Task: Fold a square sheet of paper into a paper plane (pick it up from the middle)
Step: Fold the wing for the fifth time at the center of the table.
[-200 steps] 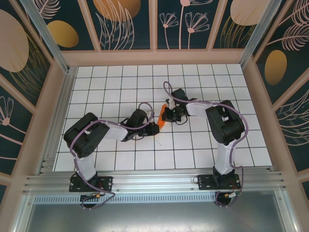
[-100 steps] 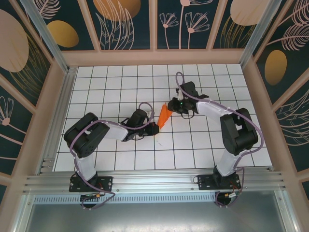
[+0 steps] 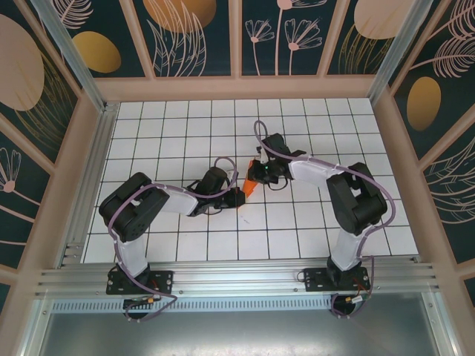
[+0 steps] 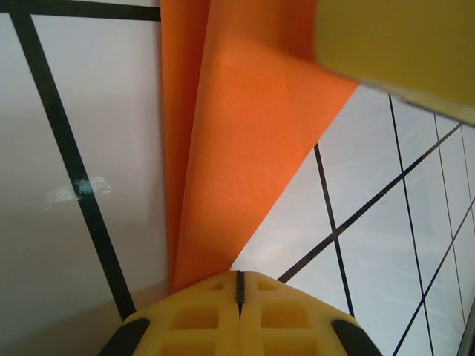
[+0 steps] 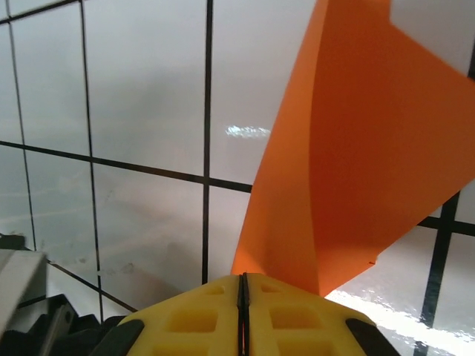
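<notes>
1. Now the square sheet of paper, already folded into a narrow layered wedge, sits raised near the middle of the gridded table, spanning the gap between the two arms. Whether its lower edge touches the tiles I cannot tell.
2. The left gripper pinches the nearer end. From its wrist view the yellow pads meet with no gap, and the orange layers run out from right at their tips.
3. The right gripper moves, closed, over the paper. Its wrist view shows the pads pressed flat together, with the paper fanning away from the seam.
4. The step in hand looks like tightening or setting a crease. One claw should act as the fixed anchor while the other does all the travelling, slowly and along the fold line.
5. The paper wants to be taut but not pulled; a sheet this thin will likely slip out or tear at a pinch point.
6. The layers splay apart in the left wrist view, so the edges should line up before anything is pressed flat.
</notes>
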Motion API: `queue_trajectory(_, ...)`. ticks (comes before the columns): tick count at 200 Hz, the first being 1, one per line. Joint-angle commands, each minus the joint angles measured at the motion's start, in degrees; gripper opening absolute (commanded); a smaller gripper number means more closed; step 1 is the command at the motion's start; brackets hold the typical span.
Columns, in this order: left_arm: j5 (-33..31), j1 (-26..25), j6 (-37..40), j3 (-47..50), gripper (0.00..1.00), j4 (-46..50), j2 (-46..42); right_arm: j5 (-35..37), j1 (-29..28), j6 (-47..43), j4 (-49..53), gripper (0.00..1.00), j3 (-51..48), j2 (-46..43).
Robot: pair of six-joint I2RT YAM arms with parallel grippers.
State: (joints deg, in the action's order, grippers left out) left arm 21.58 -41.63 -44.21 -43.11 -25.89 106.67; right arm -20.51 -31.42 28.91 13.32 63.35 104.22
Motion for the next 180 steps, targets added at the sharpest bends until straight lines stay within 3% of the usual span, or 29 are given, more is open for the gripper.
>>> queue_trajectory(1, -1.9, -1.1, 1.1, 1.2, 0.03, 7.7, 3.5, -1.5, -1.2, 1.1, -0.3, 0.09, 0.5, 3.2)
queue_trajectory(94, -1.5, -1.1, 0.0, 0.6, 0.05, 7.3, 0.3, 1.4, -0.3, 0.5, 0.8, 0.06, -0.9, 6.6)
queue_trajectory(158, -3.7, -0.9, -11.4, 2.6, 0.09, -7.3, -5.2, 1.1, -0.2, 0.4, 0.8, 0.04, -1.4, 6.7)
queue_trajectory(180, -5.2, -0.9, -11.6, 2.0, 0.07, -6.7, -3.5, 0.8, -0.2, 0.5, 0.7, 0.03, -1.3, 6.8)
